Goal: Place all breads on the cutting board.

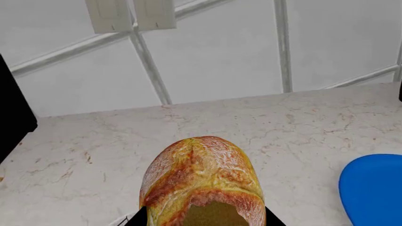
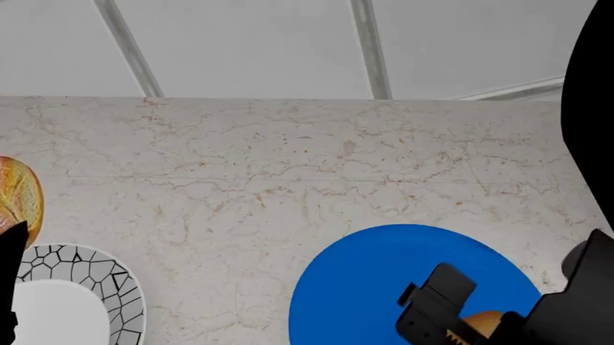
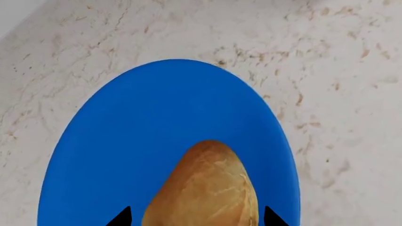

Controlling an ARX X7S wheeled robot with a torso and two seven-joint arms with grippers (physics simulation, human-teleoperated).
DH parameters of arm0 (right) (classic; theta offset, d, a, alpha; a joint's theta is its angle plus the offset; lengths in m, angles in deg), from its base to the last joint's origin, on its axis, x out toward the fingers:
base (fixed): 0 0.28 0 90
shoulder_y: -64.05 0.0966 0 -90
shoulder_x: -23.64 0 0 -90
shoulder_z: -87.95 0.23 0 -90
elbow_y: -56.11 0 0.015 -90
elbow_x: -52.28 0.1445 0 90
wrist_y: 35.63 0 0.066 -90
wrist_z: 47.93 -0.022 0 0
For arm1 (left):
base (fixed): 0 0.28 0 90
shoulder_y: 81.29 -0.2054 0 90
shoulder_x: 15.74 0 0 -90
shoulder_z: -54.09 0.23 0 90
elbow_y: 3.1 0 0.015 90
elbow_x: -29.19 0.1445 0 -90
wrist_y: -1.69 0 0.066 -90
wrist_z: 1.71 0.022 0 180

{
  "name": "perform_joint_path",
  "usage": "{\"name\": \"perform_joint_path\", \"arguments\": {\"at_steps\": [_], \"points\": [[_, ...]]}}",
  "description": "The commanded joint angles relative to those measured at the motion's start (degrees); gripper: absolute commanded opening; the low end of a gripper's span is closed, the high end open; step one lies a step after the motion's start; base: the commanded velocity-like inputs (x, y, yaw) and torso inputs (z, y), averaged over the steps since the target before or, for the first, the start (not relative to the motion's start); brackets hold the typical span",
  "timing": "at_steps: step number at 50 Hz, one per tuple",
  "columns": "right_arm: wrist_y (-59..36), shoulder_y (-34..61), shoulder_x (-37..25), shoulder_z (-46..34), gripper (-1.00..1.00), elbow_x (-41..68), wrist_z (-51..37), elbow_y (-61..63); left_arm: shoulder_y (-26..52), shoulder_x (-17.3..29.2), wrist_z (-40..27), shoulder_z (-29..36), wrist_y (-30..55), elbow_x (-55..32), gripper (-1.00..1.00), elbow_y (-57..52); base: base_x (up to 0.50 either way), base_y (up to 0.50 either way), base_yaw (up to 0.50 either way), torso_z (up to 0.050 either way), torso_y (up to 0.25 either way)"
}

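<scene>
1. All three renders are bright and evenly lit, with no visible light source.
2. The marble counter (image 2: 287, 172) shows no glare and almost no cast shadows.
3. The blue board (image 3: 157, 122) is flat, saturated, unshaded.
4. Focus is sharp throughout, with no blur or edge distortion.

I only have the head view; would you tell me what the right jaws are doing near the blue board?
Observer: The right loaf lies inside the right gripper, over the blue board; slim gaps show either side.
Operator: And the loaf at my left edge?
Observer: The left loaf fills the left gripper, jaws against both its sides.
Operator: Is the cutting board anywhere?
Observer: Every view shows it.
</scene>
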Motion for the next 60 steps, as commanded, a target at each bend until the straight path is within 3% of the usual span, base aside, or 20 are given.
{"name": "perform_joint_path", "arguments": {"at_steps": [1, 43, 44, 60], "points": [[-0.13, -1.44, 1.04, -0.30, 1.00, -0.97, 0.18, -0.81, -0.81, 0.43, -0.24, -0.34, -1.32, -0.29, -1.00, -0.33, 0.00, 0.00, 0.00, 0.000, 0.000], [-0.46, -4.63, 2.08, 0.79, 1.00, -0.45, 0.47, -2.43, -2.08, 0.83, 0.62, -0.94, -2.41, 0.44, -1.00, -0.58, 0.00, 0.00, 0.00, 0.000, 0.000], [-0.43, -4.58, 1.99, 0.87, -1.00, -0.40, 0.36, -2.33, -1.77, 0.98, 0.46, -0.93, -2.53, 0.02, -1.00, -0.43, 0.00, 0.00, 0.00, 0.000, 0.000], [-1.62, -0.29, 0.53, 1.58, -1.00, -4.36, -3.43, 0.22, -1.71, 0.82, 0.63, -0.67, -2.66, 0.24, -1.00, -0.62, 0.00, 0.00, 0.00, 0.000, 0.000]]}}
